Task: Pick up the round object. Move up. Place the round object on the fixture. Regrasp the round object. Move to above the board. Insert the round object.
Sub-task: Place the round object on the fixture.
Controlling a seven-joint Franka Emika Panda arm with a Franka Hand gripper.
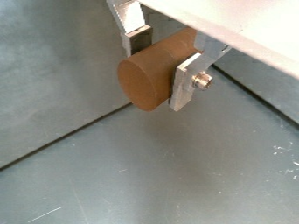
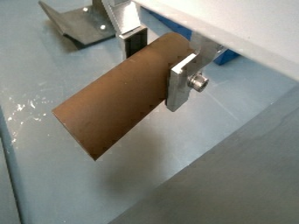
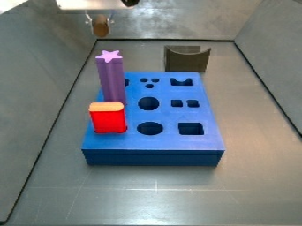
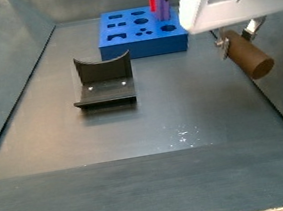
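In a wrist view the claw (image 1: 163, 61) is clenched on the round object (image 1: 149, 77), its flat silver fingers (image 1: 187, 80) pressing the peg's sides. The peg is plain brown wood colour, with a smooth round end face turned toward the camera, and it hangs clear above the grey floor (image 1: 140, 175). No writing shows on it.

In a wrist view the claw (image 2: 158, 57) again grips the round object (image 2: 117, 101), here seen along its length: a smooth brown cylinder, tilted, held near one end with the long free part jutting out past the fingers (image 2: 181, 83). The fixture (image 2: 79, 22) stands on the floor beyond the peg, apart from it. A sliver of blue near the claw is probably the board, but too little shows to be sure.

In a side view the board (image 3: 160, 124) lies mid-floor, a thick blue slab with round, square and other holes in its top. A purple star-topped peg (image 3: 109, 78) stands upright in a hole toward the board's 10 o'clock corner, and a red block (image 3: 108, 116) sits in a hole just in front of it, toward 8 o'clock. The remaining holes hold nothing. The fixture (image 3: 186, 58) stands past the board at about 1 o'clock. The claw (image 3: 99, 21) with a bit of the round object (image 3: 101, 23) is at the frame's 11 o'clock edge, high above the floor.

In a side view the claw (image 4: 235, 34) holds the round object (image 4: 247, 56) at 3 o'clock, tilted downward in the air. The fixture (image 4: 102, 81) sits near centre, the board (image 4: 140, 32) behind it at 12 o'clock.
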